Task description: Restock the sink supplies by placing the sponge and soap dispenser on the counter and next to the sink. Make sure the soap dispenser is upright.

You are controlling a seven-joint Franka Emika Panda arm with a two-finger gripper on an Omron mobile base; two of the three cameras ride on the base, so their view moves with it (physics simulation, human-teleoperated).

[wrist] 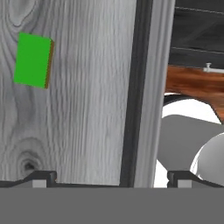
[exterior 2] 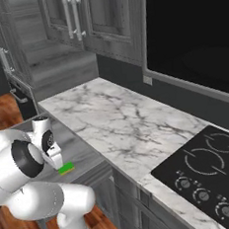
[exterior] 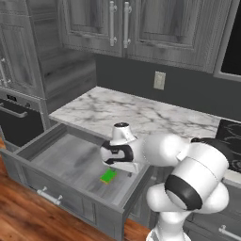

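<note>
- Small flat green-topped, yellow-based sponge point(exterior: 108, 176) lying flat on the open grey wood-grain drawer point(exterior: 70, 160) floor, near its right wall.
- Probably light, soft, compressible; best pinched across the short sides.
- Hand point(wrist: 111, 177) above it, jaws wide, holding nothing.

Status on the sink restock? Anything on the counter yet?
Done: the drawer stands open. Nothing is on the counter yet. In hand: the gripper is open and empty, hanging above the drawer; the sponge lies flat on the drawer floor, off to one side of the fingers. Left: grab the sponge, set it by the sink, then do the soap dispenser.
</note>
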